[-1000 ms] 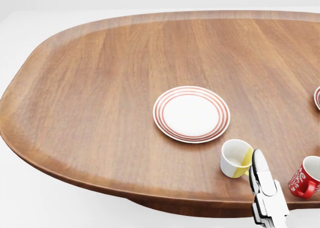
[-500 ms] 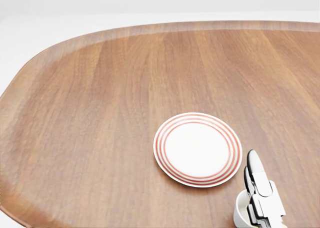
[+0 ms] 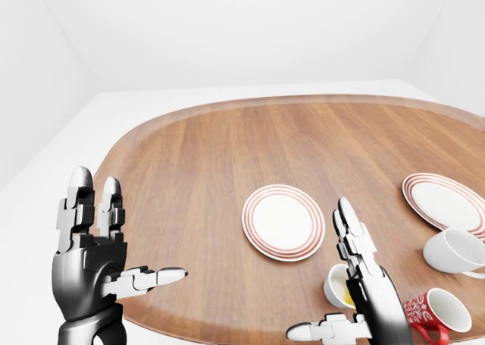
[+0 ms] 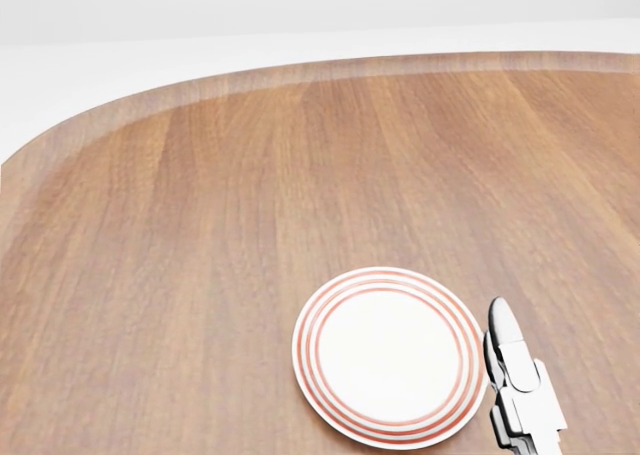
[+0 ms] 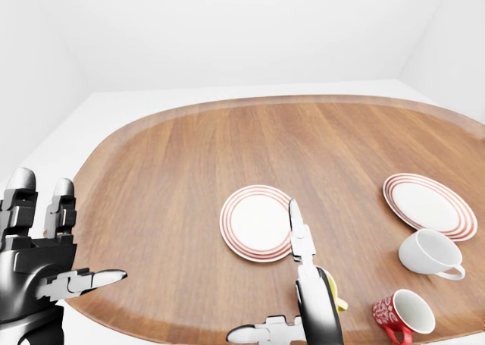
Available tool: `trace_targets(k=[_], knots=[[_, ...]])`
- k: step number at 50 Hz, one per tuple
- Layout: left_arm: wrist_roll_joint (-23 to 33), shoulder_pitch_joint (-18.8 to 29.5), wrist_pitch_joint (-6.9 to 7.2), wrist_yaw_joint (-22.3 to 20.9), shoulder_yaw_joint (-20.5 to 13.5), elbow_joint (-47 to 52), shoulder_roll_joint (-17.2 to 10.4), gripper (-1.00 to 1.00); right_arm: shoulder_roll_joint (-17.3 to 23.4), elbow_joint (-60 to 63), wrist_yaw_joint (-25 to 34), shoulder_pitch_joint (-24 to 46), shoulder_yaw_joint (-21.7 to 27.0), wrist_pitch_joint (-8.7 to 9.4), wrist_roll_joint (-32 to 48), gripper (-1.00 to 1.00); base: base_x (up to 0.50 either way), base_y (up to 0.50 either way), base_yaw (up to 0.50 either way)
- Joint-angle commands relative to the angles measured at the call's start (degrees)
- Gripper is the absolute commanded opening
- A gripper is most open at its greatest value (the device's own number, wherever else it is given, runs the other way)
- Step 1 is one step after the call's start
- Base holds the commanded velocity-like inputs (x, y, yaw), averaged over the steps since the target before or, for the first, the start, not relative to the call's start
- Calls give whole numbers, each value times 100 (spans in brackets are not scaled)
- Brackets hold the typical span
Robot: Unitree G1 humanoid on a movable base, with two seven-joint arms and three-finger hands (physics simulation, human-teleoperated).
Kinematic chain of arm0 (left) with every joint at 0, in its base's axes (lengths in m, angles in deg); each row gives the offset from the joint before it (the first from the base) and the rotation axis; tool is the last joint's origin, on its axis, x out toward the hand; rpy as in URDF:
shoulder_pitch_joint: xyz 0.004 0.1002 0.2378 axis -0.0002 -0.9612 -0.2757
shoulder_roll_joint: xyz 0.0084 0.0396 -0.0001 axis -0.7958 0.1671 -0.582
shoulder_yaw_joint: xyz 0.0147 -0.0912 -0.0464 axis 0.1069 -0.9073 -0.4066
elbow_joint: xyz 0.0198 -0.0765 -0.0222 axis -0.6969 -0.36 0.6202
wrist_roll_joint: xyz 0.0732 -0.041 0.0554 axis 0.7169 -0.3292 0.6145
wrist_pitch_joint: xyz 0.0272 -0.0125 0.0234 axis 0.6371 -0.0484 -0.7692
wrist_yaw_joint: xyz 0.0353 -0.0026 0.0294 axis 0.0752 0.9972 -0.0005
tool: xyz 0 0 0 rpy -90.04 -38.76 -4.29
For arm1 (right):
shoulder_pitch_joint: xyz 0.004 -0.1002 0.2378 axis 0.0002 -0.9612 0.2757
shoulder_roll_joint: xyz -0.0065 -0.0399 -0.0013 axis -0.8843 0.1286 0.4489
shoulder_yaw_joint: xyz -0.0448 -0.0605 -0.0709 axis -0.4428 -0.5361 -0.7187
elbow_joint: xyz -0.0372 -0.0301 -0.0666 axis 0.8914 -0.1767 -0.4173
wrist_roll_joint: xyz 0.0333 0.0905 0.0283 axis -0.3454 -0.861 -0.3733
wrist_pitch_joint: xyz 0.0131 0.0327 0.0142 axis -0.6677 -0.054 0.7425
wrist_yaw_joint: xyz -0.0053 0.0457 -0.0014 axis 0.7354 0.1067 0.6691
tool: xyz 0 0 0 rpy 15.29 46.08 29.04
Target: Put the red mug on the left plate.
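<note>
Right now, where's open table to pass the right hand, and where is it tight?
Bare wood lies left of the left plate and between it and the right plate. It is crowded near the right hand: yellow mug, white mug, red mug.

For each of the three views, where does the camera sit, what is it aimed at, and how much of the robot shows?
Left-eye view: on the head, looking over the table; both open hands show, left hand and right hand, plus the left plate, red mug, yellow mug, white mug and right plate.
Right-eye view: nearly the same picture.
Head view: on the head, pitched down at the left plate; only right fingers show.
All share the left plate.
</note>
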State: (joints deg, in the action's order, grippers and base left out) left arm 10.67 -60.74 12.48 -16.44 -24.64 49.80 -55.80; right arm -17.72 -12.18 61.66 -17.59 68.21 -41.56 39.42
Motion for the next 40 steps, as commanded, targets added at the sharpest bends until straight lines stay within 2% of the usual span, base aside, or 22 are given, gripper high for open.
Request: trace_targets(k=[1,30,32,34,35,36,38,39,40], knots=[[-7,-25,-10,-17,18,2,-2,100,40,15,-31,-16,-41,0,49,100,50,-3,0],[-21,-41,-23,-30,17,5,2,100,89,23,-126,59,-150,0,282,100,50,-7,0],[-1,-34,-17,-4,18,11,9,100,87,215,-15,162,-86,0,56,100,24,4,0],[94,-51,-105,-18,112,-35,25,100,-101,555,161,293,164,0,263,100,0,0,0],[198,-14,-154,1,178,-166,22,100,-370,711,251,464,556,706,198,100,0,0,0],[200,1,-154,34,190,-200,-3,100,-601,781,345,590,751,1000,355,100,0,0,0],[148,1,-154,86,177,-165,-46,100,-1011,771,489,920,1089,1000,1048,100,0,0,0],[161,-8,-154,97,193,-181,-45,100,-1170,704,226,1044,1380,1000,2103,100,0,0,0],[192,-7,-154,113,222,-209,-46,100,-1285,665,367,1105,1505,1000,2635,100,0,0,0]])
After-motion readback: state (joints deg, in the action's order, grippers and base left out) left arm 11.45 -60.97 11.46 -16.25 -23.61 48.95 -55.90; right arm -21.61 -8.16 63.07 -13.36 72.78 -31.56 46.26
